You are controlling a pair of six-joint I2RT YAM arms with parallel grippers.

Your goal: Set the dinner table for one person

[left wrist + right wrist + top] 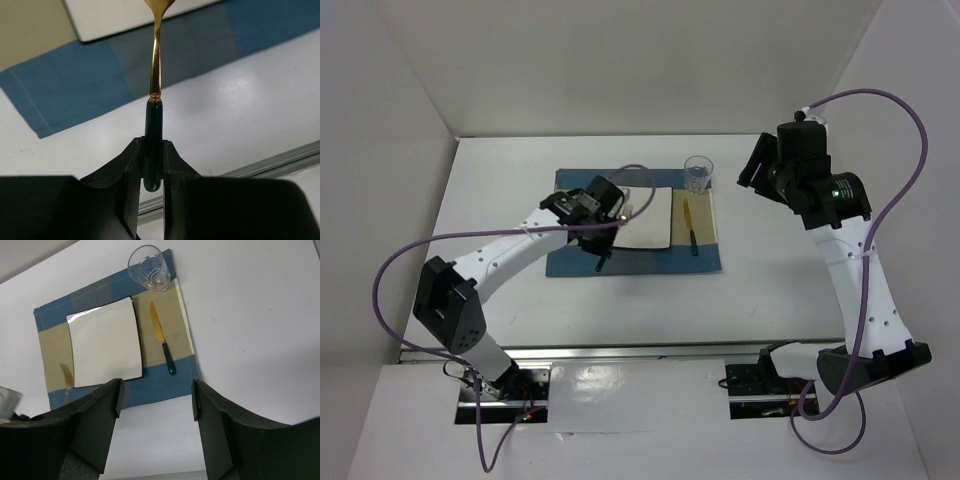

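Left wrist view shows the left gripper (152,150) clamped on the dark green handle of a gold-stemmed utensil (153,120). It is held over the blue-and-tan cloth placemat (65,90), on the side of the square glossy white plate (105,345) opposite the gold-bladed knife (162,342), probably to lay it there and balance the setting near the middle of the broad matte-white bench (250,315). The right gripper (156,395) hangs open and empty off to the right, likely parked clear of the work. The utensil's head is cut off by the frame, so fork or spoon cannot be told, nor whether it touches the cloth.
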